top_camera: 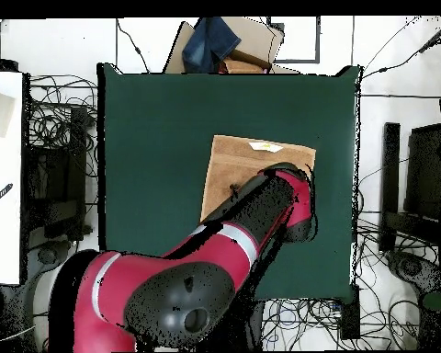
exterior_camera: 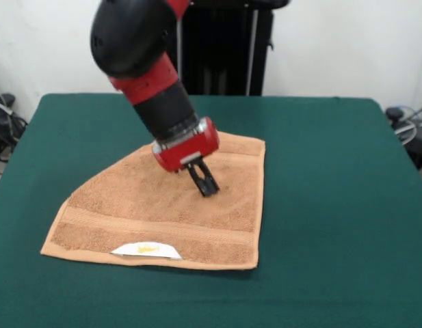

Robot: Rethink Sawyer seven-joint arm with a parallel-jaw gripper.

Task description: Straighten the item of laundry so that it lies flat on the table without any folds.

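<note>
On the towel (exterior_camera: 197, 198) the gripper (exterior_camera: 205, 183) presses, jaws narrow; its far-left corner is hidden

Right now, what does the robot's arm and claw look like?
The arm has bulky red and black segments: a rounded black joint on top, a red band, then a black cylinder with a silver ring. A red block at the wrist carries the small black claw, which has two thin fingers.
</note>
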